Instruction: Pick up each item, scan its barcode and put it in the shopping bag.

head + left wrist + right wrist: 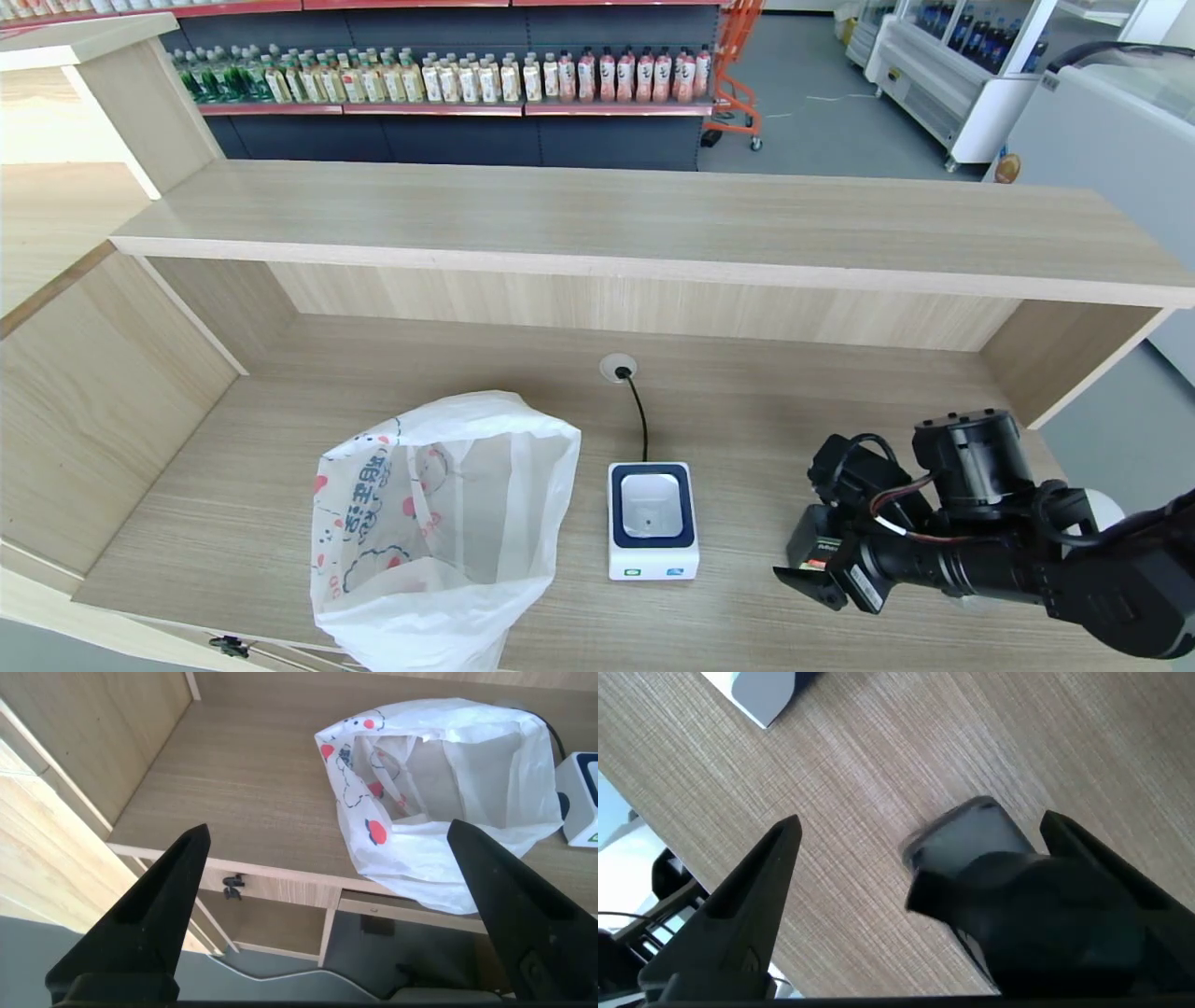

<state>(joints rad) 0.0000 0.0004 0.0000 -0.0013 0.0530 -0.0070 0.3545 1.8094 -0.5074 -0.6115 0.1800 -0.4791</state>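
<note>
The left gripper point(327, 829), fingers wide apart, hangs off the counter's point(234, 784) near edge, with the open white shopping bag point(448, 793) just beyond it. The right gripper point(920, 819), also spread, hovers over the counter, a blurred, unidentifiable dark object point(990, 882) between its fingers. The barcode scanner point(651, 520) sits farther off, toward the bag.

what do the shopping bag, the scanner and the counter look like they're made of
Shopping bag: thin plastic film, slightly glossy and translucent, crumpled into soft folds.
Scanner: probably hard moulded plastic, smooth white shell, dark blue frame around a glassy window.
Counter: matte light wood grain with even streaks, likely laminate board, though solid wood cannot be ruled out.
</note>
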